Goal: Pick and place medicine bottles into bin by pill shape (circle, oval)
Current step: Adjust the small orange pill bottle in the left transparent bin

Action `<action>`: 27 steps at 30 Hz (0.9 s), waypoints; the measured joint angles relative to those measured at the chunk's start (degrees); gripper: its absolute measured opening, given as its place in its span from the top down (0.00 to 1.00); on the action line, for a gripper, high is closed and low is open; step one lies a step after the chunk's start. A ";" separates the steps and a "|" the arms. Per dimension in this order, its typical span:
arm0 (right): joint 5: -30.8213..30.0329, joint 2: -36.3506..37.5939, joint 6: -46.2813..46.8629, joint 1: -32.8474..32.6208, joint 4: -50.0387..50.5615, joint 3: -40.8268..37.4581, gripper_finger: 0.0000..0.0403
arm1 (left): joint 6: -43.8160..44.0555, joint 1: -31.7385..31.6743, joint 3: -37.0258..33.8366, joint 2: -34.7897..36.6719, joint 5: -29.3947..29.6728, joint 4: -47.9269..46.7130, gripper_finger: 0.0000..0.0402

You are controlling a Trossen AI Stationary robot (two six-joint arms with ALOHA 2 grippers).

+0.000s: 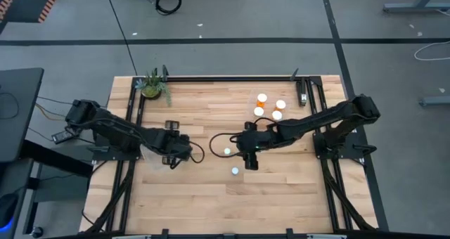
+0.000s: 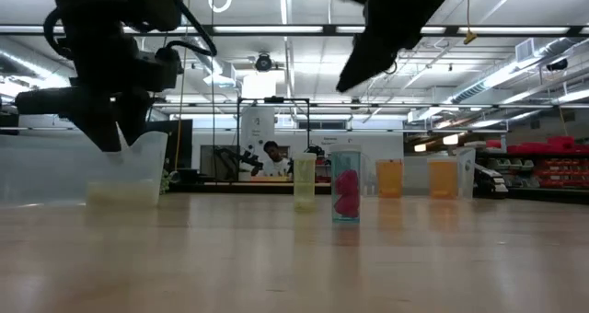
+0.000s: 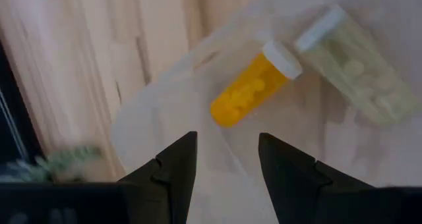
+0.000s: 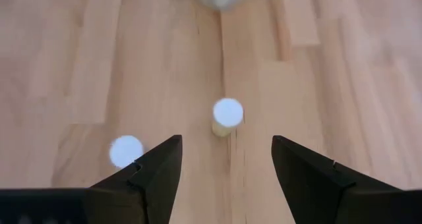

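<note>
Both grippers are open and hold nothing. The left gripper (image 3: 225, 159) hangs over a clear bin (image 3: 165, 118) left of centre in the high view, where an orange bottle (image 3: 254, 92) and a pale bottle (image 3: 356, 66) lie. The right gripper (image 1: 247, 157) is at centre — two white-capped bottles (image 1: 227, 152) stand beside it, four more (image 1: 271, 105) at upper right.

You're working in a big open workshop or robotics lab hall, not a home. Look across the wooden table (image 2: 294, 258) and you see long rows of ceiling strip lights (image 2: 276, 29), exposed beams, red storage shelves (image 2: 543, 161) at the far side, and a person (image 2: 272, 158) seated at a workstation in the background. From above, your table sits on a grey concrete floor (image 1: 232, 14) marked with dark tape lines, with loose cables (image 1: 169, 0) trailing across it.
</note>
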State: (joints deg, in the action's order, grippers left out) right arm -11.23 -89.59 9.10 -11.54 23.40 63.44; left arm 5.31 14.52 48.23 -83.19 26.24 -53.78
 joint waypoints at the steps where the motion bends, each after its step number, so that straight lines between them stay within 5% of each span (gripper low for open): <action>1: -1.17 1.11 0.00 -0.62 0.16 0.00 0.40 | -2.17 0.00 0.04 -0.88 0.09 0.03 0.57; 12: -7.69 9.40 1.17 -5.73 0.96 0.02 0.40 | -20.61 -0.12 0.00 -7.09 2.51 4.25 0.57; 27: -8.32 9.63 1.40 -5.91 1.12 0.00 0.40 | -25.57 -6.24 0.07 -9.45 -4.44 5.98 0.57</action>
State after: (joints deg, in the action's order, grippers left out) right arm -19.55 -79.96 10.50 -17.45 24.51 63.44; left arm -20.26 8.28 48.29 -92.64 21.80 -47.81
